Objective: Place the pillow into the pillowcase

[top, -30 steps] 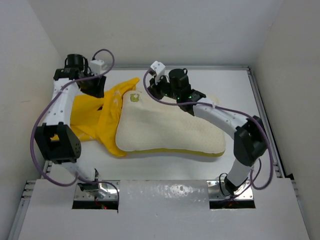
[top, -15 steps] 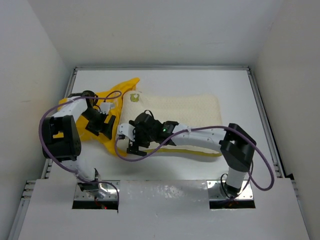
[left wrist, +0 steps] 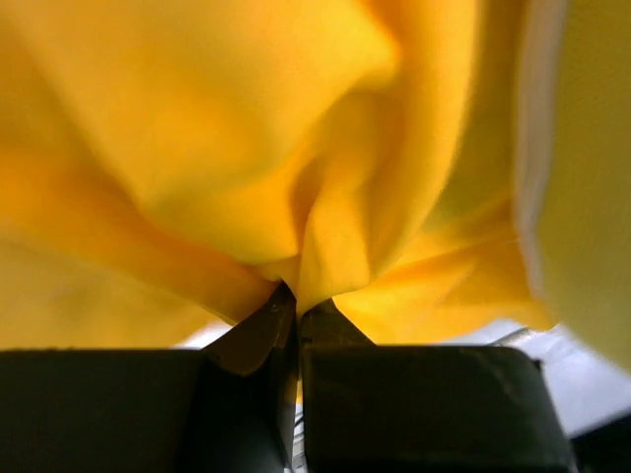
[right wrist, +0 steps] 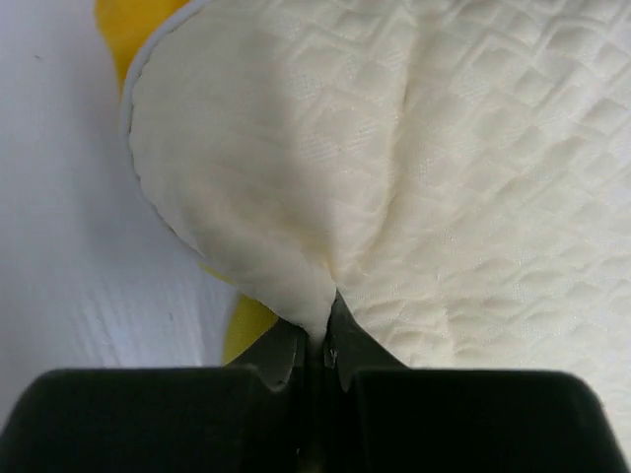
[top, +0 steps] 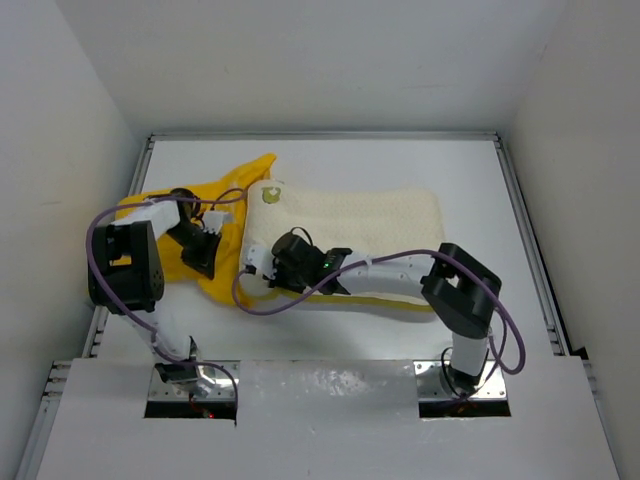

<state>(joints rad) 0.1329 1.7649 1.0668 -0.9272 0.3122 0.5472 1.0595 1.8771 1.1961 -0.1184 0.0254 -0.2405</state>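
The left pincer (left wrist: 298, 317) clamps the pillowcase (left wrist: 246, 148), the right pincer (right wrist: 328, 345) a corner of the pillow (right wrist: 463, 197); best lift the fabric open before feeding.

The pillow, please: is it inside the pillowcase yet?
Out: the pillow lies uncovered, the pillowcase bunched beside and under its left end.

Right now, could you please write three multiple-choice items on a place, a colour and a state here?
1. The pillowcase lies by the pillow's: A) left end B) right end C) middle
2. Fabric in the left gripper is: A) blue B) yellow C) white
3. The right gripper is: A) open B) shut on pillow C) shut on pillowcase
A: yellow cloth bunches at its left end. B: yellow folds fill the left wrist view. B: closed tips pinch quilted cream fabric.
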